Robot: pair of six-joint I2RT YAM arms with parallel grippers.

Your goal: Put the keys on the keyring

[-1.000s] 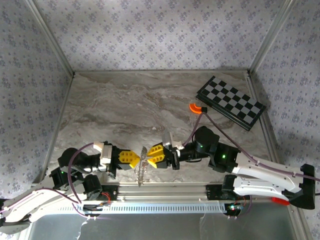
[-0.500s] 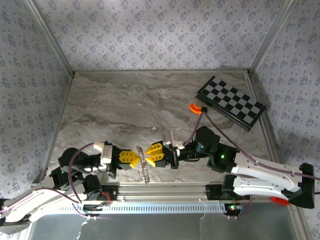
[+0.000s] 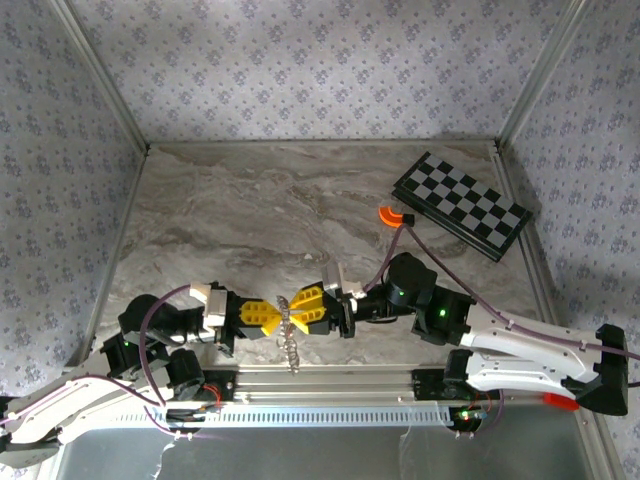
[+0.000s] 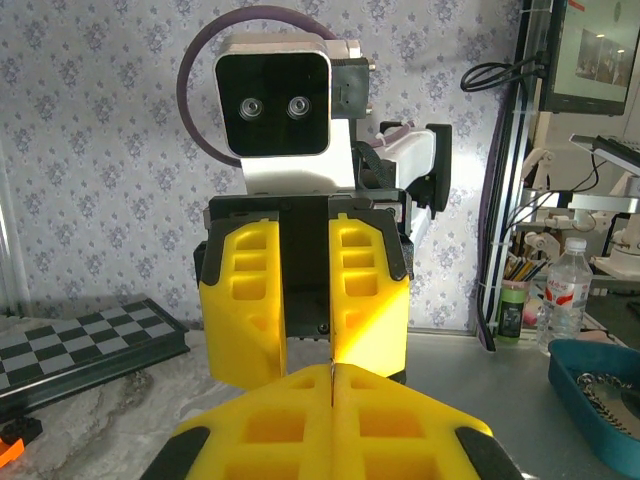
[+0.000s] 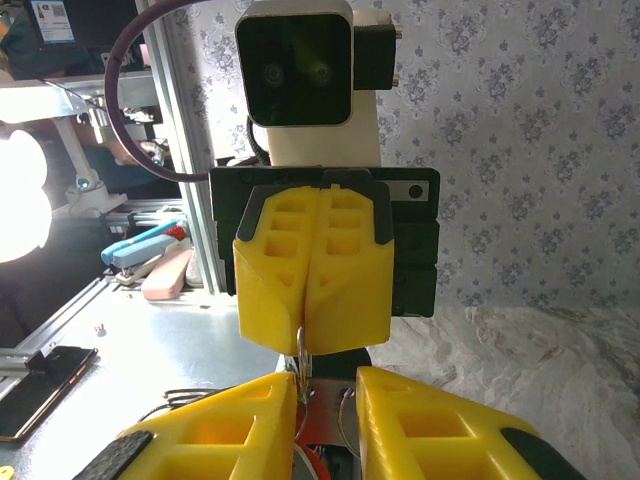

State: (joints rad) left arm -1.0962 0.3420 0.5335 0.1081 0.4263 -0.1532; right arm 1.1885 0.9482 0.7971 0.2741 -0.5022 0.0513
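My left gripper (image 3: pixel 274 317) and right gripper (image 3: pixel 294 307) meet tip to tip near the table's front edge. Between them hangs the keyring (image 3: pixel 288 338), a silvery toothed loop. In the left wrist view my left gripper (image 4: pixel 332 370) is shut on a thin metal edge of the ring. In the right wrist view the ring's wire (image 5: pixel 303 348) runs from the left arm's shut fingers down between my right gripper's (image 5: pixel 325 388) fingers. These stand a little apart. The key's red head (image 5: pixel 318 468) sits low between them, gripped there and mostly hidden.
A black-and-white chequered board (image 3: pixel 462 205) lies at the back right, with an orange curved piece (image 3: pixel 389 215) beside it. The metal rail (image 3: pixel 330 385) runs just in front of the grippers. Off the table, the left wrist view shows a blue tray (image 4: pixel 600 395) and a bottle (image 4: pixel 565 300).
The two grippers have stayed about where they were. The hanging part of the keyring has swung slightly to the right.
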